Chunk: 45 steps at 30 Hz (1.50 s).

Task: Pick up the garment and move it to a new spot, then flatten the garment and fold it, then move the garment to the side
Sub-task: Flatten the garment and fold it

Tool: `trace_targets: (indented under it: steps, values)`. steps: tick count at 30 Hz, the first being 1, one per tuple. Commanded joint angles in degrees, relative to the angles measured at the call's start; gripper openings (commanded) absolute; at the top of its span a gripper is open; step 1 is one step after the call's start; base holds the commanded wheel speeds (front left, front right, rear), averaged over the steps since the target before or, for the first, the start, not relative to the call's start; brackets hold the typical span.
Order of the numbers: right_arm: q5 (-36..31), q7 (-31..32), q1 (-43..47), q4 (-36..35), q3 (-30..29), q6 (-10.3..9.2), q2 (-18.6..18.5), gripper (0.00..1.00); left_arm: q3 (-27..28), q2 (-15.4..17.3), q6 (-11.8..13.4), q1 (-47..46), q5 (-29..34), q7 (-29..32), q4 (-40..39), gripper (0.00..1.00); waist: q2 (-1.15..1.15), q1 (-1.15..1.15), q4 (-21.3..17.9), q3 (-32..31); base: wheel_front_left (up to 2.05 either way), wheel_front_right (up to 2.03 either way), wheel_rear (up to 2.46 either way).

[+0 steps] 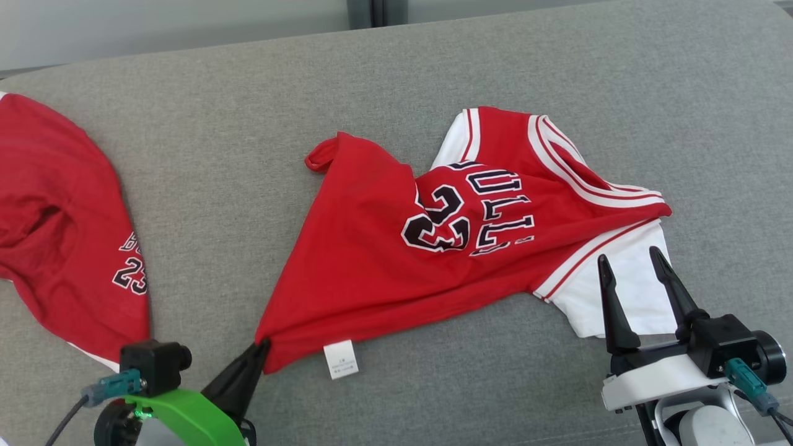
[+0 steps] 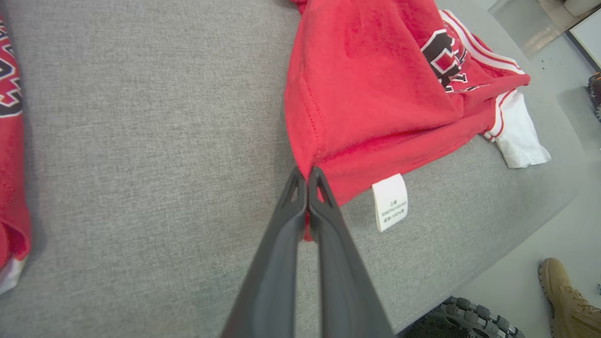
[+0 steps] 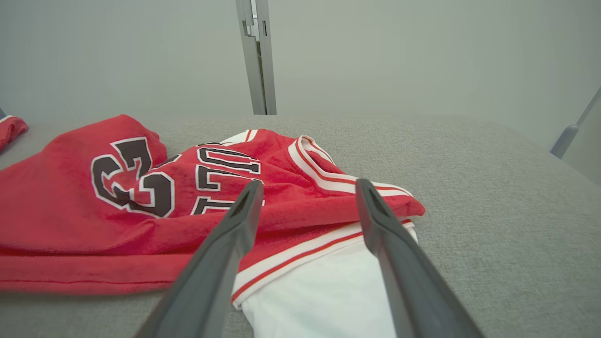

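Our left gripper is clamped on a hem corner of the red shirt, crumpled on the grey cushion; our right gripper hangs spread over its white sleeve. With so little cloth pinched, we fear lifting could slip it free.

1. The left gripper sits at the lower left of the head view, its two dark fingers pressed tight together, pinching a corner of the garment
2. Its green wrist mount angles those fingers up and to the right
3. The right gripper sits at the lower right, fingers spread wide and pointing up, seemingly holding nothing
4. Its wrist is white
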Motion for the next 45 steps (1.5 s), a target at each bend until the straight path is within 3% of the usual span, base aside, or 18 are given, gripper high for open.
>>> trace_targets:
  steps: [1, 7, 8, 10, 11, 12, 21, 23, 27, 31, 38, 42, 45]
  values:
    - [-0.47, -0.19, -0.38, 0.09, -0.02, -0.10, -0.13, 1.00, 0.09, 0.40, 0.96, 1.78, -1.10, 0.21, -1.90, 0.00, 0.00, 0.00, 0.70, -0.53, 0.00, 0.00, 0.00]
    - [-1.20, -0.19, -0.68, 0.20, 0.15, -0.10, -0.13, 1.00, 0.11, -1.51, 2.20, 2.94, -2.06, -0.64, -0.69, 0.02, 0.00, 0.00, 0.50, -0.24, 0.00, 0.00, 0.00]
    - [-1.23, -0.19, -0.64, 0.25, 0.19, -0.10, -0.13, 1.00, 0.26, -2.23, 2.14, 2.57, -2.08, -1.20, 0.45, 0.20, 0.00, 0.00, 0.38, -0.26, 0.00, 0.00, 0.00]
    - [-1.50, -0.19, -0.42, 0.44, 0.26, -0.10, -0.13, 1.00, 0.09, -3.54, 1.78, 2.02, -1.42, -2.44, 4.22, 0.44, 0.00, 0.00, -0.02, -0.66, 0.00, 0.00, 0.00]
    - [-1.64, -0.19, -0.16, 0.44, 0.26, -0.10, -0.12, 1.00, -0.14, -4.29, 1.62, 1.83, -0.92, -3.21, 6.24, 0.63, 0.00, 0.00, -0.23, -0.85, 0.00, 0.00, 0.00]
    - [-1.70, -0.18, 0.02, 0.46, 0.22, -0.10, -0.12, 1.00, -0.04, -5.31, 1.30, 1.77, -1.05, -3.96, 7.86, 0.99, 0.00, 0.00, -0.37, -1.06, 0.00, 0.00, 0.00]
    - [-4.10, -0.19, 0.95, -0.98, -1.02, -0.10, -0.12, 1.00, 2.97, -9.92, -0.93, 4.61, 1.16, -12.65, 20.43, 1.00, 0.00, 0.00, -0.09, -4.77, 0.00, 0.00, 0.00]
    - [-4.40, -0.18, 1.09, -1.48, -1.64, -0.10, -0.13, 1.00, 5.12, -11.04, -1.09, 5.67, 3.85, -13.37, 21.09, 1.00, 0.00, 0.00, 0.32, -5.80, 0.00, 0.00, 0.00]
    - [-4.89, -0.19, 1.59, -2.74, -2.96, -0.10, -0.11, 1.00, 15.06, -15.68, -1.92, 9.79, 14.83, -13.40, 18.02, 1.00, 0.00, 0.00, 1.42, -7.65, 0.00, 0.00, 0.00]
    - [-5.40, -0.19, 2.21, -3.45, -3.65, -0.10, -0.11, 1.00, 25.00, -21.82, -5.00, 14.41, 25.24, -13.37, 14.17, 1.00, 0.00, 0.00, 2.43, -9.23, 0.00, 0.00, 0.00]
    - [-6.15, -0.18, 3.32, -2.84, -3.46, -0.10, -0.12, 1.00, 39.46, -32.19, -13.93, 20.76, 38.84, -13.39, 11.37, 1.00, 0.00, 0.00, 3.95, -11.22, 0.00, 0.00, 0.00]
    - [-5.37, -0.19, 3.60, -1.45, -2.99, -0.10, -0.13, 1.00, 45.12, -35.47, -17.26, 22.06, 43.45, -13.39, 10.46, 1.00, 0.00, 0.00, 4.43, -11.71, 0.00, 0.00, 0.00]
    - [-4.80, -0.19, 4.14, 0.43, -2.58, -0.10, -0.13, 1.00, 46.95, -36.65, -18.14, 22.42, 45.29, -13.38, 10.42, 1.00, 0.00, 0.00, 4.63, -11.93, 0.00, 0.00, 0.00]
